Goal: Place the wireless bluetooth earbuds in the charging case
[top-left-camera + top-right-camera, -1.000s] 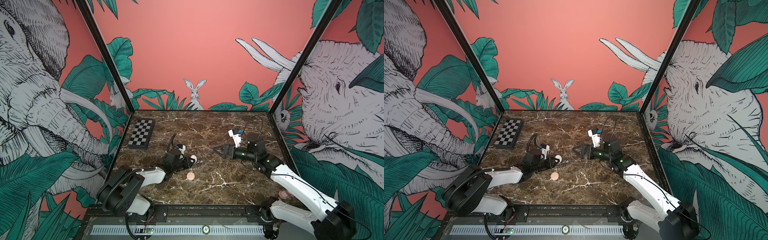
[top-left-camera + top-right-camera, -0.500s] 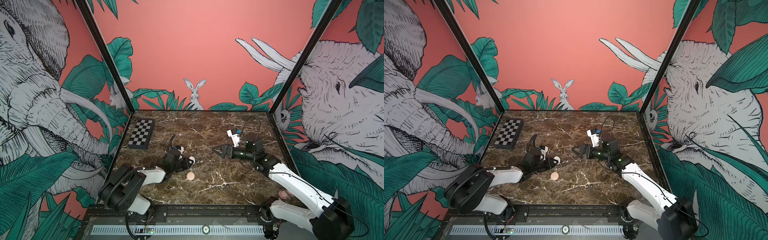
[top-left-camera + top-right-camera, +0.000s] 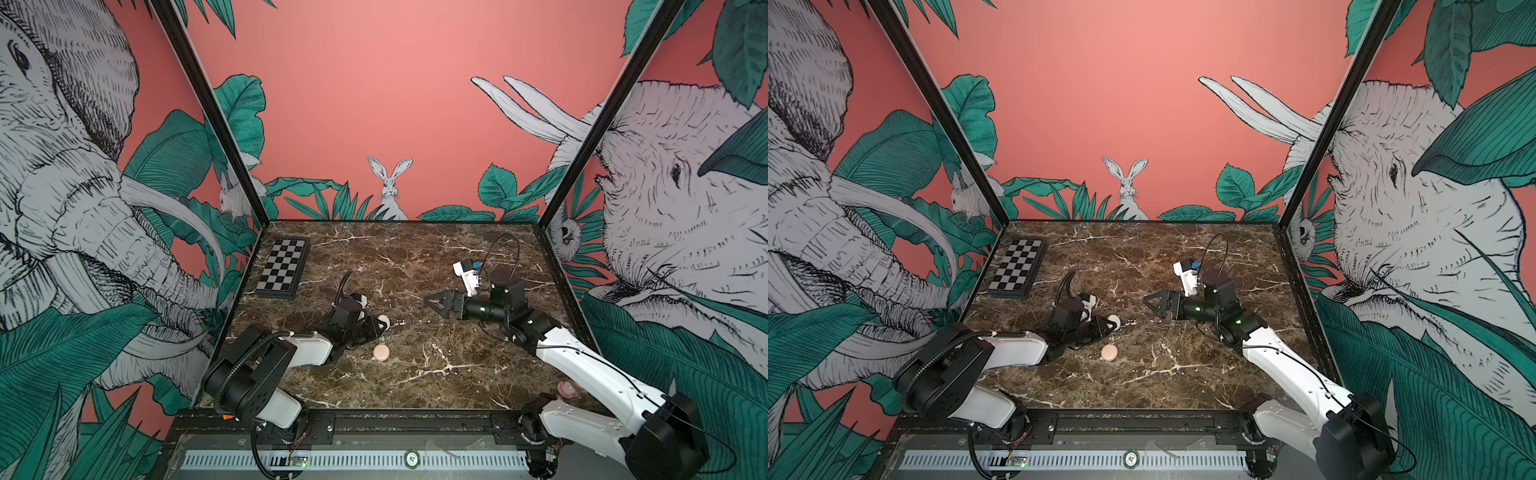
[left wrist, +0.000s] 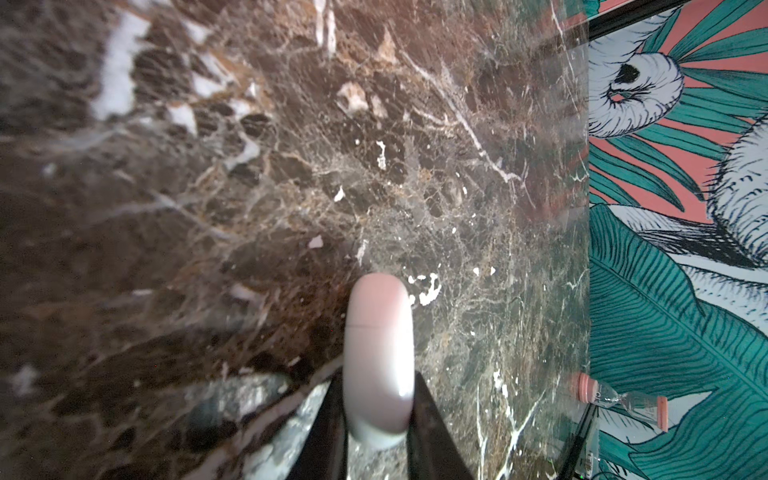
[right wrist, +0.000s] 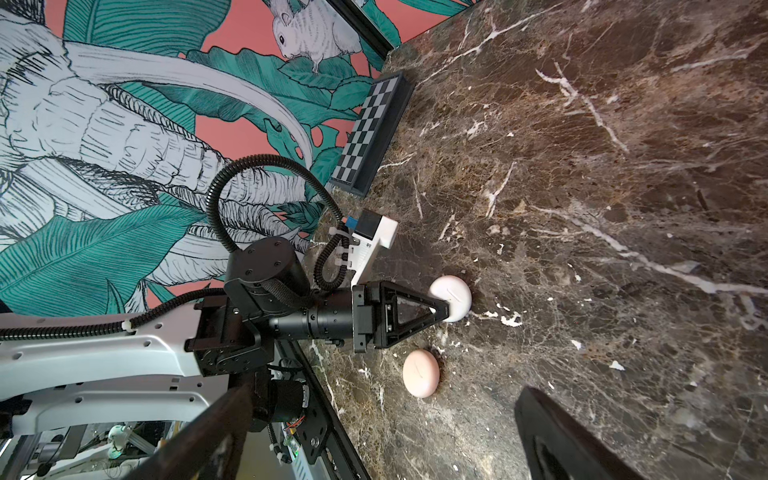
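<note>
A white round charging case [image 3: 384,320] [image 3: 1114,321] is pinched at its edge between the black fingers of my left gripper [image 4: 379,415], low over the marble left of the middle. The case is closed, and its seam shows in the left wrist view [image 4: 377,332]. The right wrist view shows the same case [image 5: 453,293] in the left gripper [image 5: 444,309]. A peach round case [image 3: 381,352] [image 3: 1109,353] [image 5: 421,372] lies shut on the marble just in front. My right gripper [image 3: 427,300] [image 3: 1146,300] [image 5: 386,395] hovers open and empty, pointing at the cases. The earbuds are out of view.
A folded chessboard [image 3: 283,268] [image 3: 1017,268] [image 5: 374,137] lies at the back left by the wall. A small pink-capped clear object [image 3: 567,388] [image 4: 619,401] stands at the front right beside the right arm's base. Printed walls close in three sides of the table.
The right arm has shifted slightly, its open gripper edging a little left toward the cases. The left gripper has lowered the white case a little.
</note>
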### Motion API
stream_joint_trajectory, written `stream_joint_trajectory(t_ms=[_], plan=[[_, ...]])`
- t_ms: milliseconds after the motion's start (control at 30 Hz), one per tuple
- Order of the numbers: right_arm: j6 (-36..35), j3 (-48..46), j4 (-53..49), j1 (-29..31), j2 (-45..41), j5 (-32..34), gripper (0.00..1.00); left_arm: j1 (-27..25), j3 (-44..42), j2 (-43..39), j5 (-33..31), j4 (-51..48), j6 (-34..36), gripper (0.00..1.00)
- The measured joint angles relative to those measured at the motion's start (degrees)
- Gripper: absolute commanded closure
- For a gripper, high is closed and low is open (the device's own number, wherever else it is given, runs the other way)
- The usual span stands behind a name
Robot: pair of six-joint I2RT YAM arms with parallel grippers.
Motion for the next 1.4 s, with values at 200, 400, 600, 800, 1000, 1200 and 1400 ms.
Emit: stream_joint_trajectory(t_ms=[200, 400, 600, 800, 1000, 1200, 1400], plan=[[0.0, 0.0, 0.1, 0.1, 0.0, -0.3, 0.02, 0.0, 0.0, 0.0, -0.1, -0.2, -0.1, 0.73], [0.0, 0.0, 0.1, 0.1, 0.0, -0.5, 0.02, 0.0, 0.0, -0.1, -0.3, -1.2, -0.1, 0.71], [0.0, 0.0, 0.0, 0.1, 0.0, -0.6, 0.02, 0.0, 0.0, -0.7, -0.4, -3.2, 0.2, 0.65], [0.0, 0.0, 0.0, 0.2, 0.0, -0.7, 0.02, 0.0, 0.7, -2.8, -1.4, -7.3, 1.7, 0.57], [-0.1, 0.0, -0.2, 0.4, 0.0, -0.9, 0.02, 0.1, 1.9, -4.0, -2.0, -11.7, 3.4, 0.49], [-0.4, 0.6, -1.2, 0.4, -0.3, -1.1, 0.02, 0.3, 3.0, -6.6, -2.4, -16.0, 4.7, 0.45], [-1.6, 2.7, -3.8, 0.4, -1.9, -1.1, 0.02, 0.3, 7.7, -12.6, -2.1, -27.7, 7.7, 0.20]])
